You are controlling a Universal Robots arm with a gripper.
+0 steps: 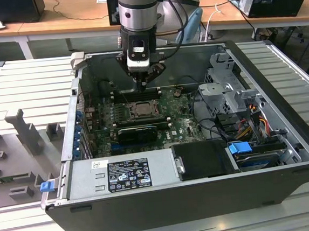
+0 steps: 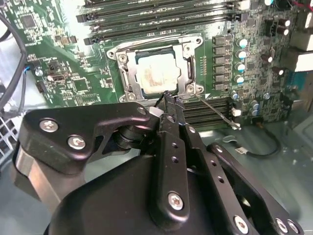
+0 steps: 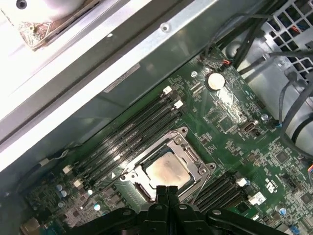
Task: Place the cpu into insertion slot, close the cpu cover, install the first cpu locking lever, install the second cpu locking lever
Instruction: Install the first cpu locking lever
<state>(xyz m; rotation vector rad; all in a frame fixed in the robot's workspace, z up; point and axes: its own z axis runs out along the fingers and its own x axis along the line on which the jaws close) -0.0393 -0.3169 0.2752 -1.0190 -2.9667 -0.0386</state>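
Silvery, the cpu (image 2: 155,73) lies framed under the lowered cpu cover (image 2: 190,66), and our claw (image 2: 167,98), pinched closed on nothing, hovers at its rim, we judge, to reach the unlatched locking lever (image 2: 217,111).

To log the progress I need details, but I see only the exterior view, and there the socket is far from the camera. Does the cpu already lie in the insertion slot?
Observer: Yes. In both wrist views the cpu sits flat in its place, pale face up.
Operator: And is the cover down?
Observer: In the second wrist view the cpu cover lies flat around the chip like a frame.
Operator: Is any lever free?
Observer: One thin lever sticks out slantwise from the cover's corner, close to the tip of the shut pincer.
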